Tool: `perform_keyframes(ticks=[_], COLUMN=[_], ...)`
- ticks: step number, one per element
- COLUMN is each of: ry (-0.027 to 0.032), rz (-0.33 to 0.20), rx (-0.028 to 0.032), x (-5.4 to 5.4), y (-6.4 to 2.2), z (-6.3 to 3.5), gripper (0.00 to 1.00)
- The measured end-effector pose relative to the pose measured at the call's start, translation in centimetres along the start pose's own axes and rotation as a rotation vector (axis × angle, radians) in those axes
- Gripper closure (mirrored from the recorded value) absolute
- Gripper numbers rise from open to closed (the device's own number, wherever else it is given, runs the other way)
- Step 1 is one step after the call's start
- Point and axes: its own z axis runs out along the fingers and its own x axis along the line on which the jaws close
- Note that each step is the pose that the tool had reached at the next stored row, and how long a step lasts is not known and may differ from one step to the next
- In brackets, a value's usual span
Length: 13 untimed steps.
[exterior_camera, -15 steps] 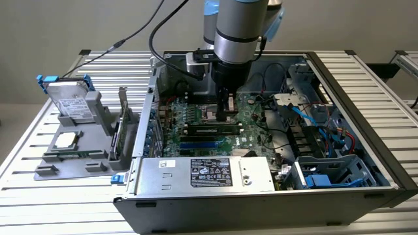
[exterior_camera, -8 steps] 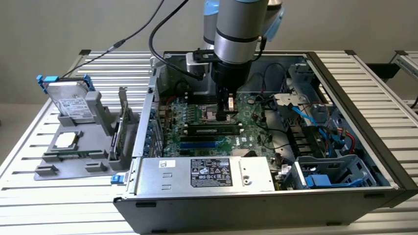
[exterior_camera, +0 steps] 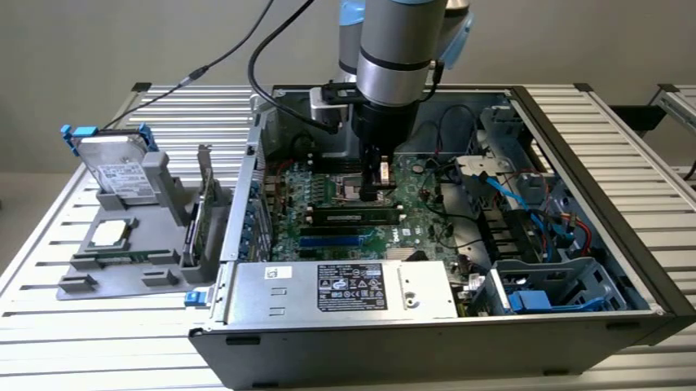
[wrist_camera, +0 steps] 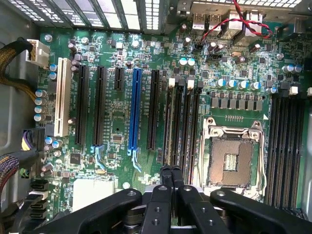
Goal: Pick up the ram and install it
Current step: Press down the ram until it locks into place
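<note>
The ram (exterior_camera: pixel 354 216) is a long, thin stick with dark chips. It stands on edge in a motherboard slot inside the open computer case (exterior_camera: pixel 609 187). My gripper (exterior_camera: pixel 376 192) reaches down into the case and hangs just over the ram's top edge, toward the end at the exterior view's right. Whether it touches the stick I cannot tell. In the wrist view my gripper (wrist_camera: pixel 171 169) has its two black fingers pressed together. They sit over one end of the memory slots (wrist_camera: pixel 181 122) beside the CPU socket (wrist_camera: pixel 229 161), and nothing is visibly held between them.
A silver power supply (exterior_camera: pixel 348 287) fills the case's near side. Blue and red cables (exterior_camera: pixel 544 204) crowd the exterior view's right. Outside the case, a grey holder (exterior_camera: pixel 120 252) carries a hard drive (exterior_camera: pixel 117 169) and an upright card (exterior_camera: pixel 202 208). Long expansion slots (wrist_camera: pixel 135 109) lie beside the memory slots.
</note>
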Motion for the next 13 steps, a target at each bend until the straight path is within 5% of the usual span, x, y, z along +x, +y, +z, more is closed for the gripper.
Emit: perform_keyframes(ticks=[13], ry=[-0.0002], rz=[0.000], rx=[0.0003], x=[0.1], y=[-1.49], z=[0.67], gripper=[0.90])
